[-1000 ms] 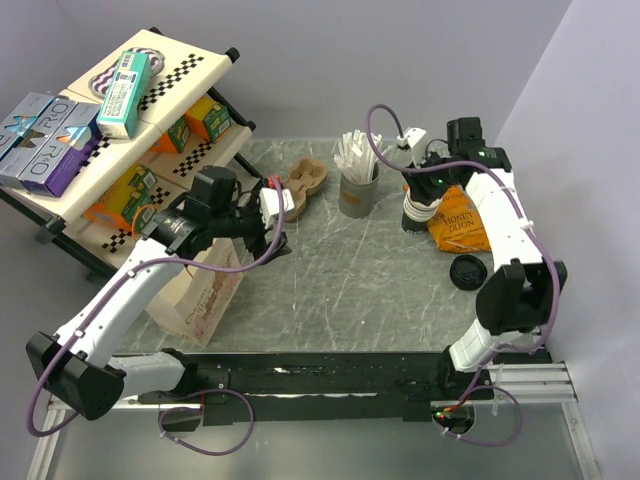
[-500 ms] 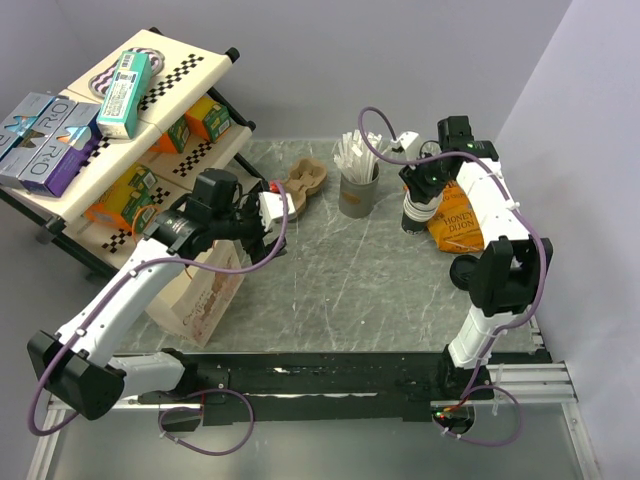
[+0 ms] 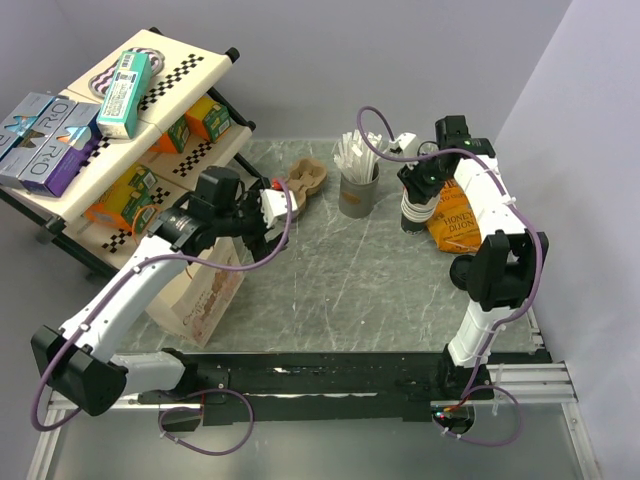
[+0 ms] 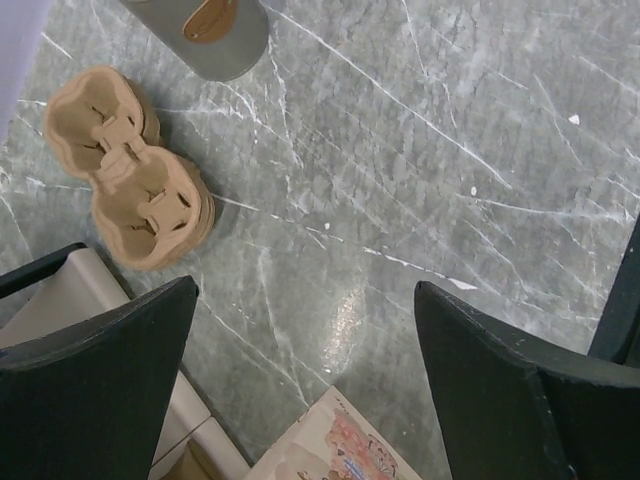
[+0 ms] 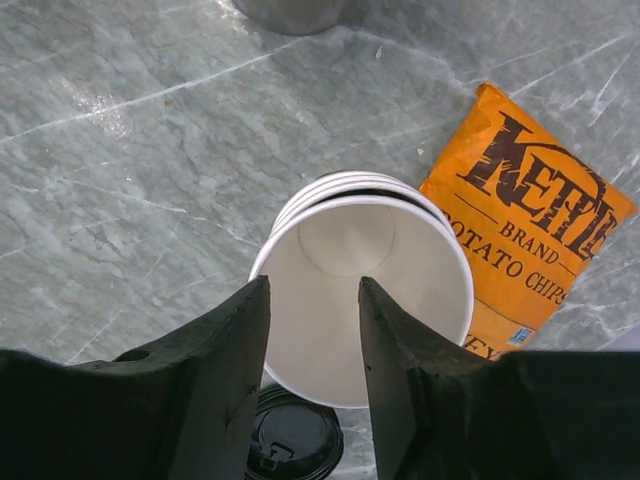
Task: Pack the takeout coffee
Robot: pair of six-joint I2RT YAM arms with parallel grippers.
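On the grey marble tabletop (image 5: 120,150), my right gripper (image 5: 313,285) hovers half-spread and empty over the stack of white paper cups (image 5: 365,290). A few round black cup lids lie on the table, just beside that stack. My left gripper (image 4: 305,300) gapes empty, well apart.

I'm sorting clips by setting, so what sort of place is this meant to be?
Probably a mock café or takeout counter staged on a lab table. A stack of white paper cups, a cardboard cup carrier and a shelf rack of boxed snacks all point that way.
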